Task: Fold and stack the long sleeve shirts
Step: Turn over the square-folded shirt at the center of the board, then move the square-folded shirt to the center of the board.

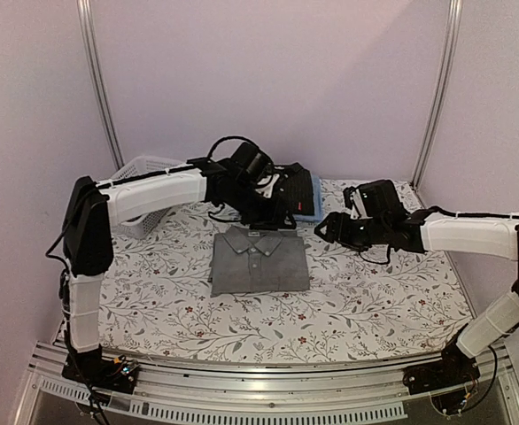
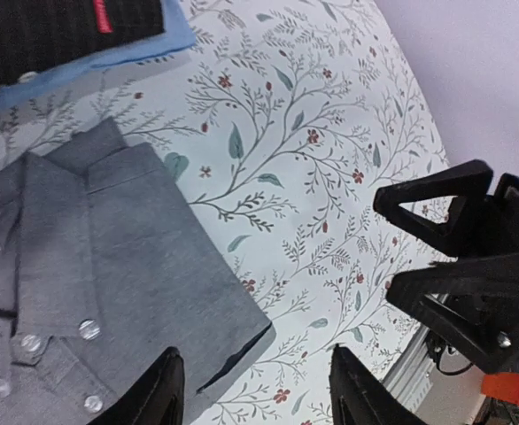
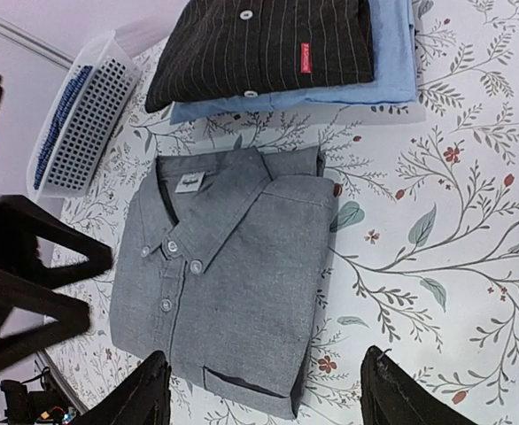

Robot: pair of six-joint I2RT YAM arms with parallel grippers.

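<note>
You have the grey shirt [image 3: 224, 283] folded into a neat rectangle at the middle of the table [image 1: 375, 301]. It lies collar up, buttoned, with a chest pocket at its near corner. Just behind its collar sits a stack: the black shirt [image 3: 259, 44], pinstriped with pale buttons, lies on top of the light blue shirt [image 3: 392, 53]. The blue edge shows along the front and right side.

A small red tag [image 3: 305, 60] is sewn on the black shirt, and a white neck label [image 3: 188, 183] sits inside the grey collar. The writing on both is too small to read.

Your left gripper [image 2: 256, 354] has its fingers spread apart and holds nothing. It hangs over the grey shirt's collar end. Your right gripper [image 3: 267, 354] is likewise parted and holding nothing. It is off the shirt's right side.

Bare floral cloth runs to the right of the grey shirt and on its near side. The white basket [image 1: 140, 173] sits at the far left corner.
</note>
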